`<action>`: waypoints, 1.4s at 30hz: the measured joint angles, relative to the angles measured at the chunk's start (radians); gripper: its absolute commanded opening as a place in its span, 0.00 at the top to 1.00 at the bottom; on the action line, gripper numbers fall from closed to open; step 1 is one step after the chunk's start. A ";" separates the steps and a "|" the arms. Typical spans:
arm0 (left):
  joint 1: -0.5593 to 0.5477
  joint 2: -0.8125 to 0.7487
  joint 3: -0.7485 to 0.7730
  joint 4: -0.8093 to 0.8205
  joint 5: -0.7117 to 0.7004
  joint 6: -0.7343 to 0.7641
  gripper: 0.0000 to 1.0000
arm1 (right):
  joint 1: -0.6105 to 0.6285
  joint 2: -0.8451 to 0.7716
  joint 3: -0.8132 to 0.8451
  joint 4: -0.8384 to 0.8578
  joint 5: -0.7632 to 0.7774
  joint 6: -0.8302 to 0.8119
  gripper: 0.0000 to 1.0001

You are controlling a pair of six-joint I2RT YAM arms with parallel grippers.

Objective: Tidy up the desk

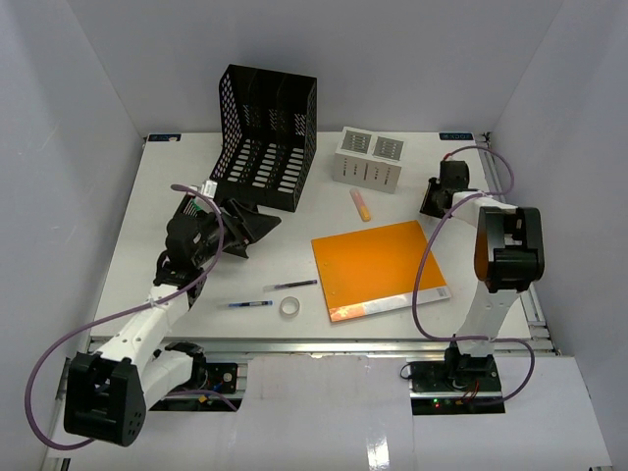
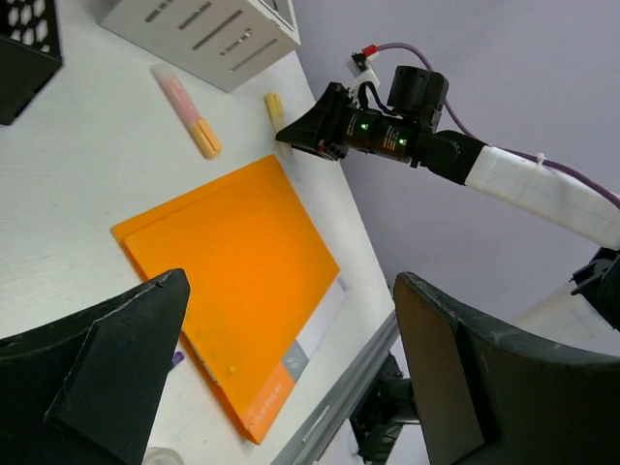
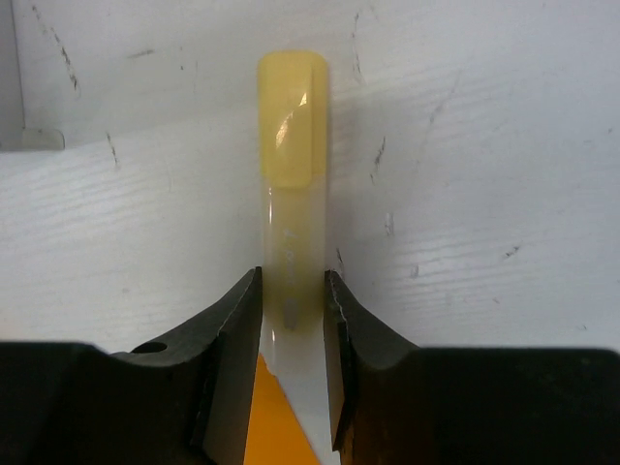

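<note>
Pickup step: right pincer (image 3: 293, 286) grips the yellow marker (image 3: 291, 116) on the tabletop (image 3: 484, 194); left pincer (image 2: 291, 281) gapes, released. Next likely needs a level lift.

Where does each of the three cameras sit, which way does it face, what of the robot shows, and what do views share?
Top external: above and behind the bases, looking down on the desk; left gripper and right gripper both show.
Left wrist: faces across the orange folder toward the right gripper; own open fingers below.
Right wrist: looks down at a yellow highlighter between its own fingers.
Shared: both wrist views show that highlighter.
</note>
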 measured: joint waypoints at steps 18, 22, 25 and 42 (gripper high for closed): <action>-0.354 0.423 0.222 0.121 -0.172 -0.099 0.02 | 0.000 -0.553 -0.324 -0.045 -0.757 -0.390 0.92; -0.388 0.536 0.303 0.160 -0.191 -0.113 0.02 | 0.100 -0.631 -0.363 -0.083 -0.852 -0.466 0.92; -0.410 0.592 0.342 0.177 -0.199 -0.117 0.04 | 0.158 -0.655 -0.361 -0.092 -0.890 -0.494 0.92; -0.442 0.683 0.420 0.178 -0.207 -0.116 0.62 | 0.301 -0.581 -0.272 -0.113 -0.889 -0.541 0.88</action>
